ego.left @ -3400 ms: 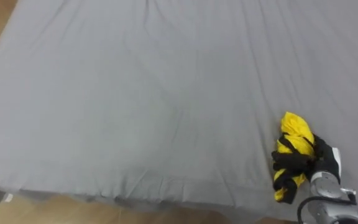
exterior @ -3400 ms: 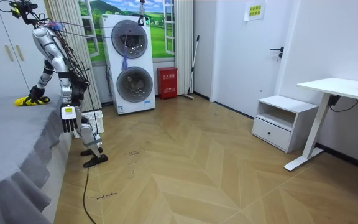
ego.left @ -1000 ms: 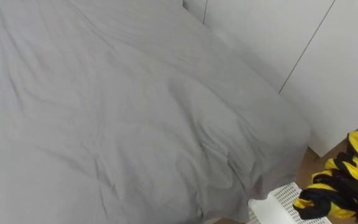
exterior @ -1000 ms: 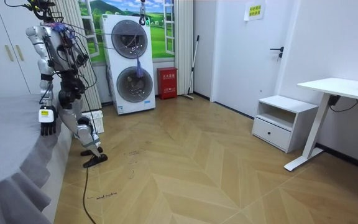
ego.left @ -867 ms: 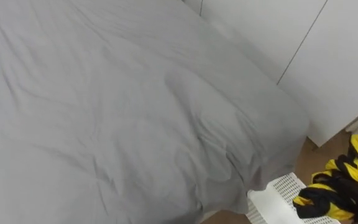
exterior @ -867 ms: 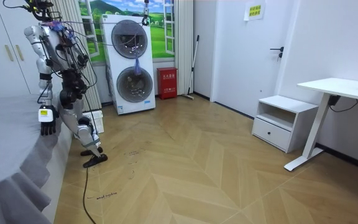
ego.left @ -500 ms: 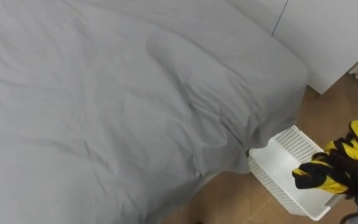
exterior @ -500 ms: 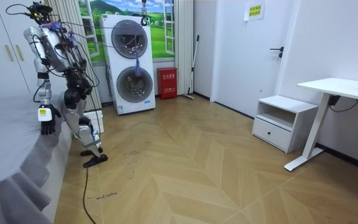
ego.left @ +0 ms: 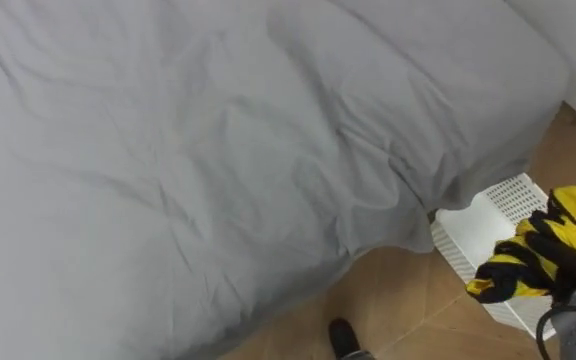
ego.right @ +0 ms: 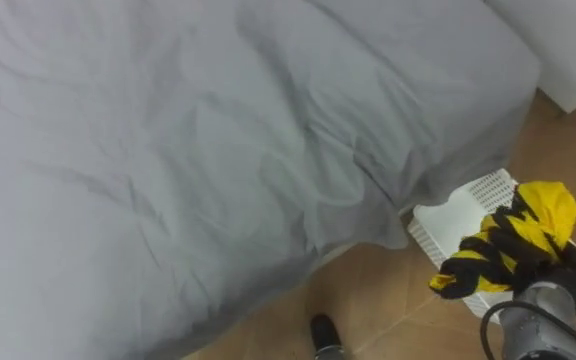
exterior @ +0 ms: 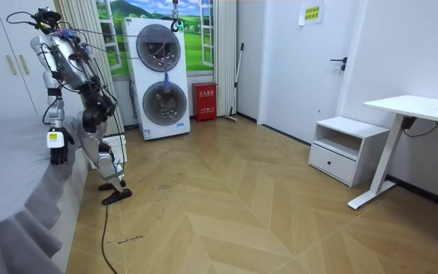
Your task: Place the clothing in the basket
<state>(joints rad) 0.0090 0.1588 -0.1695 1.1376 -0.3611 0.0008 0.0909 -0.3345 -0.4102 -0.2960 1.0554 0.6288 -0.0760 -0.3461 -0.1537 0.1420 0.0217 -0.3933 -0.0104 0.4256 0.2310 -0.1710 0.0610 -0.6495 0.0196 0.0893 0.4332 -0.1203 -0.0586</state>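
Across most of both eye views spreads the bed (ego.left: 198, 150), covered by a rumpled grey sheet whose corner droops toward the wooden floor (ego.left: 408, 305). Seen in the room view, the robot stands bent forward at that corner of the bed, on the room view's left. A stacked pair of front-loading washing machines (exterior: 162, 76) stands against the wall behind it, and a white desk (exterior: 420, 106) is well apart on the room view's right.

On the floor, just beside the hanging corner of the sheet, sits the white basket (ego.right: 446, 225), a plastic one with perforated walls. Its near-left edge either touches the sheet's fold or slips under it; which cannot be told.

The clothes (ego.right: 536, 212), a crumpled yellow bundle with black stripes, are off the bed and up in the right hand (ego.right: 563, 275). They show in front of the basket's right part and cover much of it. That hand's dark fingers are starting to open around the lower part of the bundle, and a striped end dangles to the left of the grip.

The left hand (exterior: 58, 149) hangs at the robot's side next to the bed's edge, its fingers loose, straight and holding nothing.
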